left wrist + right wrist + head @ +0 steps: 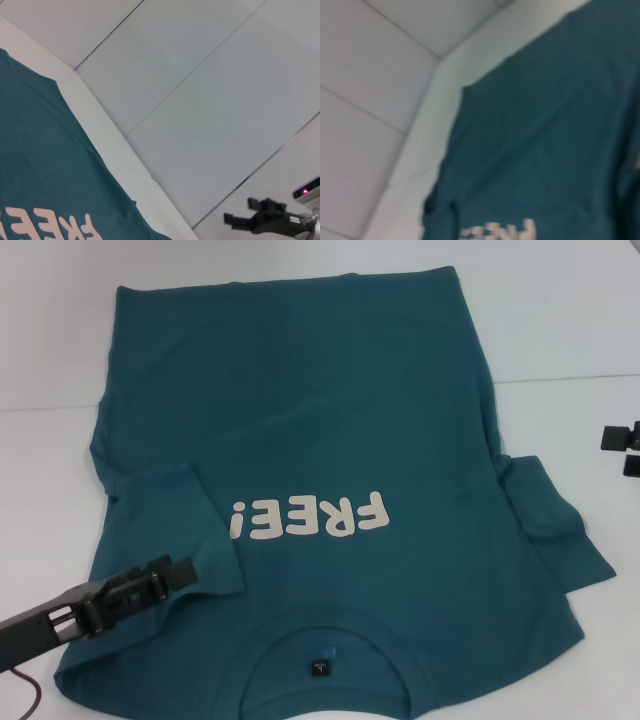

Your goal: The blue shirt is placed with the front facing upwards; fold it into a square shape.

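The shirt point(330, 470) is laid flat on the white surface point(560, 310), collar nearest (label showing), hem far at 12 o'clock. At 7 o'clock the left gripper point(165, 575) is held over the folded-in left sleeve, fingers seemingly released, nothing grasped. At 3 o'clock the right gripper point(622, 445) is parked off the cloth; its fingers are open.

Left gripper point(170, 575): black angular metal fingers on a dark grey flat arm link, thin dark red cable trailing beneath; right gripper point(622, 448): black blocky metal assembly, partly out of view
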Tool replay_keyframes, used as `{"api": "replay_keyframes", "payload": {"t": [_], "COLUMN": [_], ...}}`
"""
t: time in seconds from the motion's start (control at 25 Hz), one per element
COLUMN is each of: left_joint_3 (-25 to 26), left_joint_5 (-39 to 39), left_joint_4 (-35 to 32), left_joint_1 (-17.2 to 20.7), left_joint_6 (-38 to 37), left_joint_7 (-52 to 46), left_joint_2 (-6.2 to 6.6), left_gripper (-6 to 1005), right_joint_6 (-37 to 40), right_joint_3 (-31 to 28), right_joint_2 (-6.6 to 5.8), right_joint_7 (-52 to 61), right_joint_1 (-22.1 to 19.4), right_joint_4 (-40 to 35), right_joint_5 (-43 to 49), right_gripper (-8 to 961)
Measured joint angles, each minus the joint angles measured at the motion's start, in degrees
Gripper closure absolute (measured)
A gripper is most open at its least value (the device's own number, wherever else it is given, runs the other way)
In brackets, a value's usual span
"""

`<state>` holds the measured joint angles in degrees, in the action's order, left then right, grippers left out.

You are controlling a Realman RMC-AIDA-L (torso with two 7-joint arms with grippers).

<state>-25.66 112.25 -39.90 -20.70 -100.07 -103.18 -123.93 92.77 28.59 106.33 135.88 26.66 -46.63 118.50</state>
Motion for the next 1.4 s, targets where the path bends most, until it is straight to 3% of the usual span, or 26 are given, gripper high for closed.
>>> {"api": "replay_keyframes", "payload": {"t": [0.24, 0.56, 1.4], "left_joint_3": [0.0, 0.0, 0.0], "left_joint_5": [-0.5, -1.0, -1.0], "left_joint_4": [0.0, 0.7, 0.9], "left_joint_1": [0.2, 0.0, -0.2], "left_joint_6": [0.3, 0.3, 0.6], "left_joint_7": [-0.2, -0.2, -0.2], "left_joint_2": [0.0, 0.0, 0.0], "left_gripper": [175, 176, 176], "right_joint_6": [-2.9, -5.2, -15.7], "right_joint_3": [-0.3, 0.1, -0.3], "right_joint_2": [-0.01, 0.27, 1.13], "right_joint_7": [1.7, 2.5, 3.0], "right_joint_1": [1.4, 2.8, 3.8], "right_joint_4": [0.1, 0.4, 7.0], "right_joint_5": [8.2, 12.4, 11.9], "right_gripper": [10, 11, 16]}}
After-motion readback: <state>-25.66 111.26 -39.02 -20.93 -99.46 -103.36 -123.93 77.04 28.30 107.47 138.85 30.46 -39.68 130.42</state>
